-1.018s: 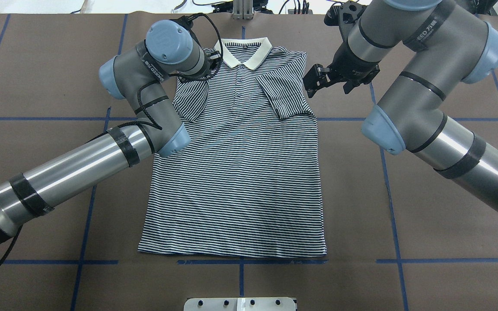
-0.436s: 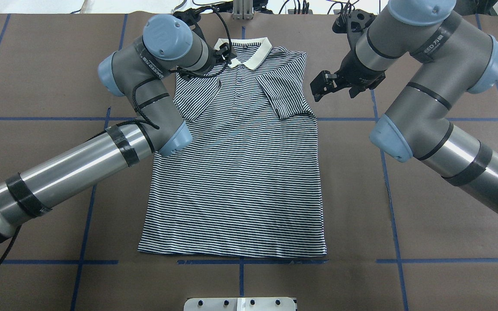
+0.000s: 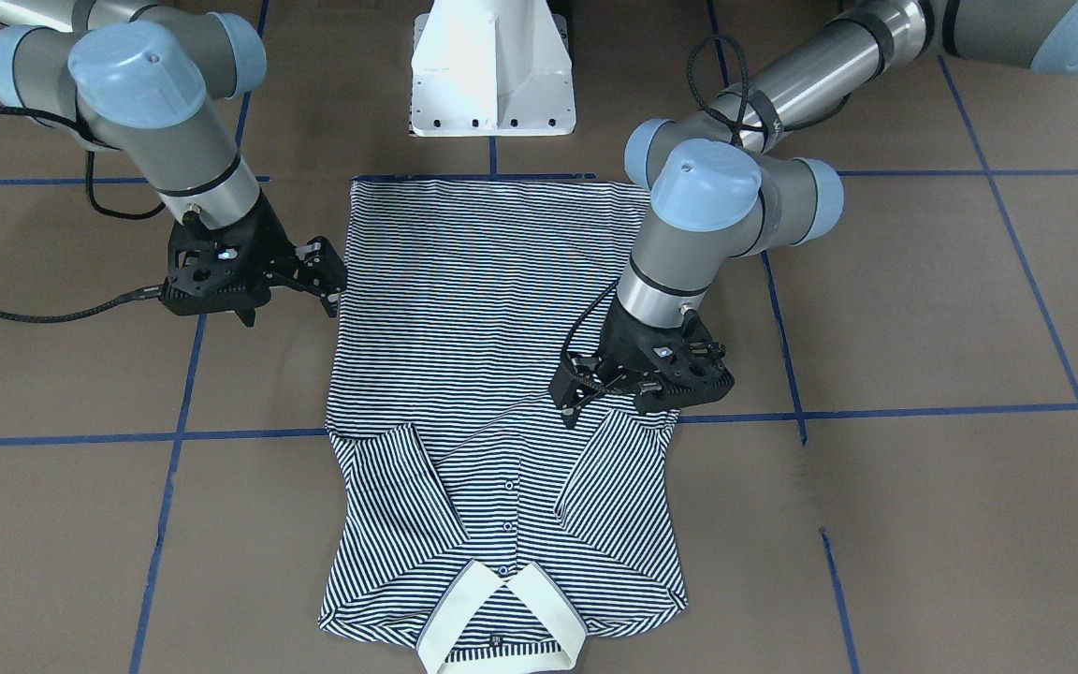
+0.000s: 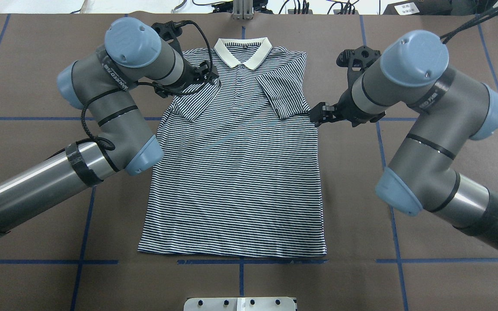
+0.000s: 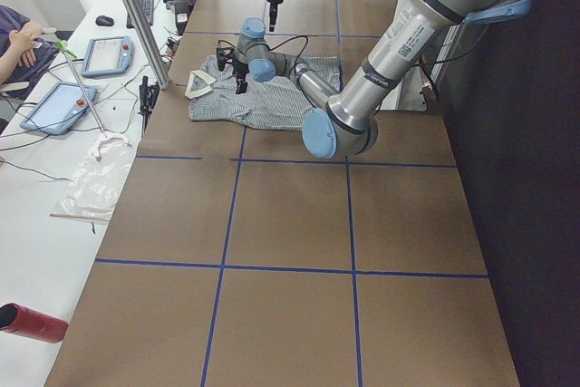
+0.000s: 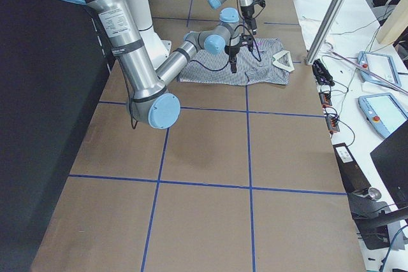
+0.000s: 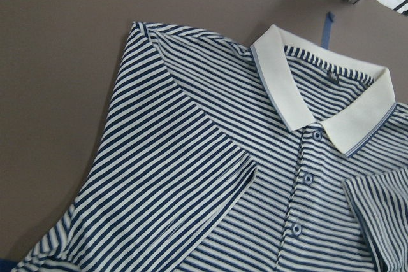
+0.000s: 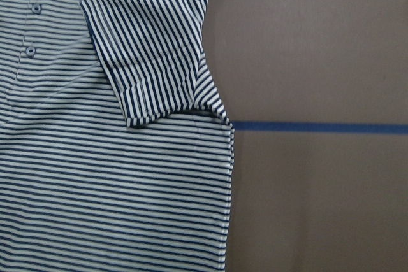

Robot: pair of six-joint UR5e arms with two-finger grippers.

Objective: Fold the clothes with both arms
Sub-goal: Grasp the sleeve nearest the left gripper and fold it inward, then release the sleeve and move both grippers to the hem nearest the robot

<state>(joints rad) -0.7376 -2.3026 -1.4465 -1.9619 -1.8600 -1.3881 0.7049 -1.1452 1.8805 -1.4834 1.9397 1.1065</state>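
The striped polo shirt lies front up and flat on the brown table, with its cream collar on the side away from the robot. Its hem is on the side of the white pedestal, just short of a blue tape line. Both short sleeves are turned inward onto the chest. The left sleeve lies slanted beside the row of small dark buttons, and the right sleeve lies across the other side with its cuff toward the placket. The left arm reaches in over the shirt's left shoulder. The left gripper hangs above the upper part of the folded left sleeve, near the collar. Its wrist camera looks down on collar, buttons and sleeve, all lying flat, and its jaws are spread wide. The right arm bends in from the opposite side. The right gripper hovers at the shirt's right edge, just beside the armpit under the folded right sleeve, over bare table close to a tape line. Seen from across the table, its jaws look spread with nothing between them. Its wrist camera shows the folded sleeve, the shirt's straight side edge and the brown surface next to it
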